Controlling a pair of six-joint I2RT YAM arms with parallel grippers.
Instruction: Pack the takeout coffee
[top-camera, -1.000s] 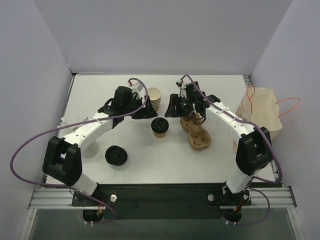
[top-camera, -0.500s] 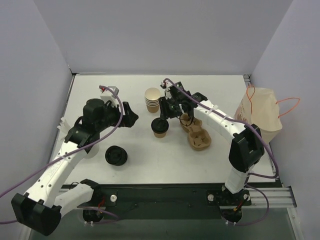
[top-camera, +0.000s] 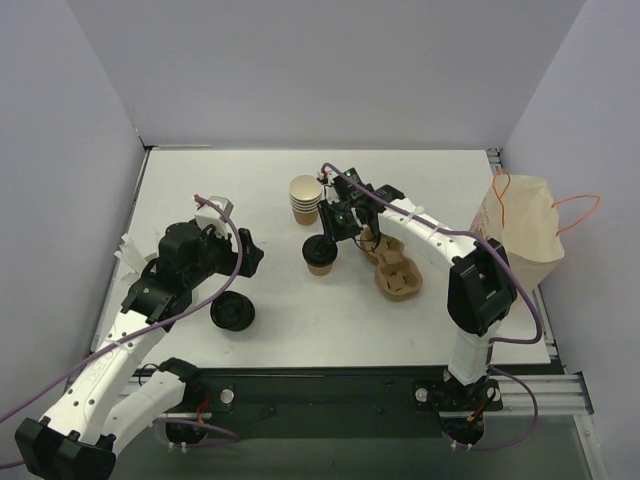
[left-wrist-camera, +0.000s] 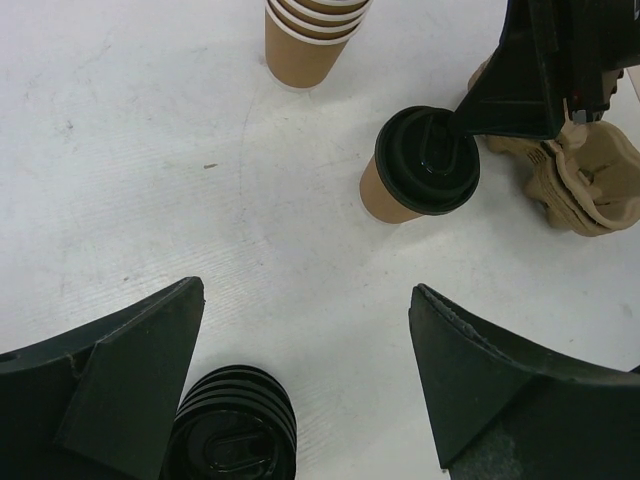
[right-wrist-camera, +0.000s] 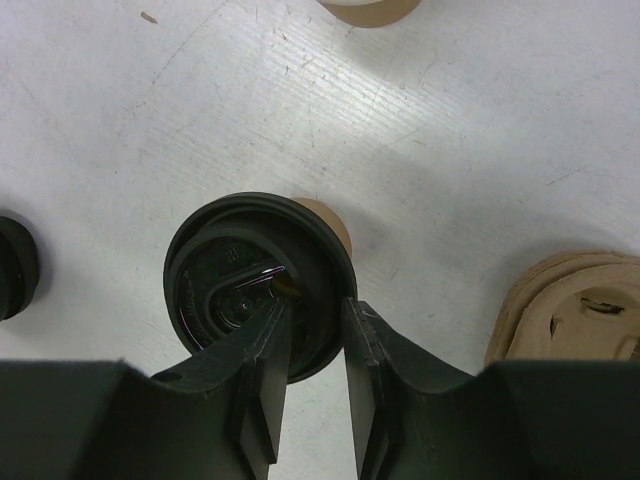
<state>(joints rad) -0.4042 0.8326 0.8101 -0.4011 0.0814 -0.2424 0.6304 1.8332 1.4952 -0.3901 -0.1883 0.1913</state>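
The takeout coffee (top-camera: 320, 253), a tan paper cup with a black lid, stands upright at mid-table. It also shows in the left wrist view (left-wrist-camera: 425, 165) and the right wrist view (right-wrist-camera: 240, 280). My right gripper (top-camera: 332, 238) (right-wrist-camera: 315, 305) is shut on the lid's right rim, with one finger in the lid's recess and the other outside the rim. My left gripper (top-camera: 248, 258) (left-wrist-camera: 305, 290) is open and empty, above the table to the left of the cup.
A stack of black lids (top-camera: 232, 311) (left-wrist-camera: 232, 425) lies under the left gripper. A stack of nested tan cups (top-camera: 306, 198) stands behind the coffee. The brown pulp carrier (top-camera: 395, 270) (right-wrist-camera: 570, 310) lies to its right. A paper bag (top-camera: 525, 230) sits at the right edge.
My left arm has pulled back from the cup stack to the near left. My right gripper has moved down a little at the coffee lid's rim.
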